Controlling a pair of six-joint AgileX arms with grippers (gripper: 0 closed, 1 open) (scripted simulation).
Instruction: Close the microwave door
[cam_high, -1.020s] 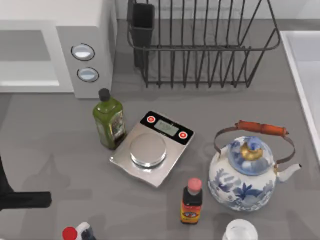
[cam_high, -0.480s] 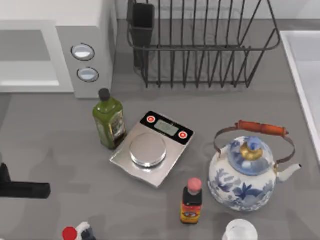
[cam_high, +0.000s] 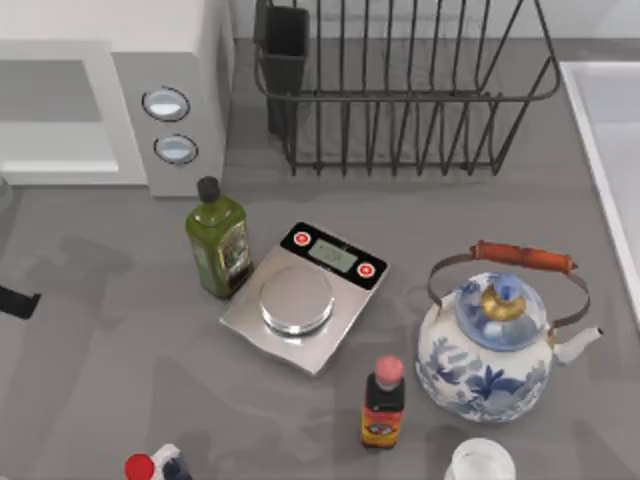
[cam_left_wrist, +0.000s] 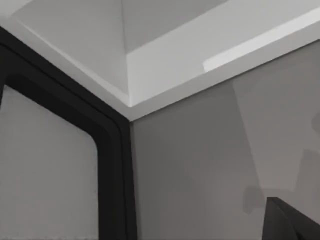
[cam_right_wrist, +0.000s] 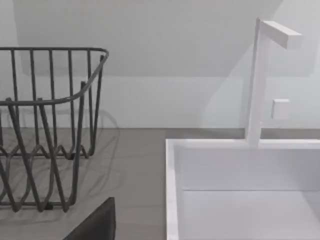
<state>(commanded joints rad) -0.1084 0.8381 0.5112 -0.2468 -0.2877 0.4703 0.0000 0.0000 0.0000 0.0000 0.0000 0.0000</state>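
Microwave door (cam_high: 55, 115) far-left; left arm fingers (cam_high: 15, 302) just below.

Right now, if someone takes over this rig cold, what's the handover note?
Left end effector: at the table's left edge, in front of the microwave.
Right end effector: parked, facing the dish rack and the sink.
Job's things: microwave at back left; from above its cavity looks open. I cannot place the microwave door with certainty; a dark-framed panel sits close to the left wrist camera.
Done: nothing confirmed.
Left: swing the door shut, probably with the left arm.
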